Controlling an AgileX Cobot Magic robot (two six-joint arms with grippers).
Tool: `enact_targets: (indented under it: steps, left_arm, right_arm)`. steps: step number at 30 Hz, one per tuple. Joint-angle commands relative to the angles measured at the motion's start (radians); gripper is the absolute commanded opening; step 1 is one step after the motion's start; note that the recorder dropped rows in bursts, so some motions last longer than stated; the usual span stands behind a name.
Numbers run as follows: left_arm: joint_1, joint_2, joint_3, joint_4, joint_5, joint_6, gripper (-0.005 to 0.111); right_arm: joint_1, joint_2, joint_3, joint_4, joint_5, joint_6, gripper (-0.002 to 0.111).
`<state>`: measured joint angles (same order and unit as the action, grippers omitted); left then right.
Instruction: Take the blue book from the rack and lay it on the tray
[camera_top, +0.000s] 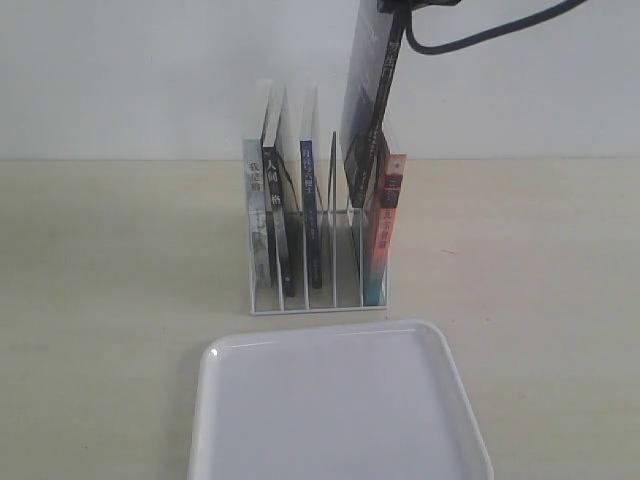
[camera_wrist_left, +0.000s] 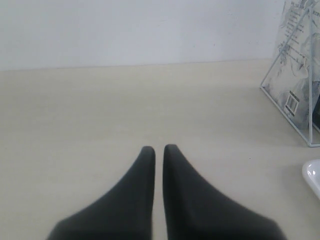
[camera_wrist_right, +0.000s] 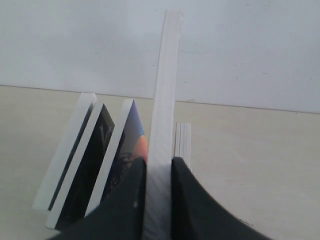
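The main danger is that the wrong volume reaches the tray. The right gripper (camera_wrist_right: 159, 162) is clamped on the upper edge of a dark-spined book (camera_top: 372, 100) and holds it high and tilted over the right half of the rack (camera_top: 300, 310). The blue book (camera_top: 308, 200), with its orange moon cover, stands in the rack's middle slot with nothing touching it. The raised spine looks black rather than blue, though the exterior view is soft there.

A second risk is the raised book's lower corner, which appears to sit down among the dividers. Pulled sideways now, it could hook a wire and drag or tip the light rack, or scrape the red-and-teal book (camera_top: 385, 235) just right of it. The pinch also sits on one thin edge, so the book could swing or slip.

The rack holds a pale book (camera_top: 256, 215) and a black-spined book (camera_top: 275, 215) at its left, the blue book in the middle and the red-and-teal book at its right end. The tray (camera_top: 340, 410) lies nearer than the rack and holds nothing.

The left gripper (camera_wrist_left: 158, 148) hovers over bare table (camera_wrist_left: 100, 110) left of the rack, its fingers together on nothing.
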<state>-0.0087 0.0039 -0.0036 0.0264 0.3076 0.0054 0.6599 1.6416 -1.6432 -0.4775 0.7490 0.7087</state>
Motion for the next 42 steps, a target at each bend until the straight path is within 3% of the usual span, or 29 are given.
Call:
enact_targets:
  steps: [1,32,40,42]
  left_arm:
    - [-0.001,-0.004,0.004,-0.008,-0.003,0.004,0.005]
    - [-0.001,-0.004,0.004,-0.008,-0.003,0.004,0.005]
    - [-0.001,-0.004,0.004,-0.008,-0.003,0.004,0.005]
    - [-0.001,-0.004,0.004,-0.008,-0.003,0.004,0.005]
  right_arm:
    - [-0.001,-0.021,-0.005,-0.024,-0.019,-0.011,0.009]
    - [-0.001,0.116,-0.005,0.005,-0.037,0.023,0.009]
    - [-0.001,0.116,0.069,-0.007,-0.120,0.061,0.009]
    - [-0.001,0.116,0.085,-0.009,-0.139,0.068,0.017]
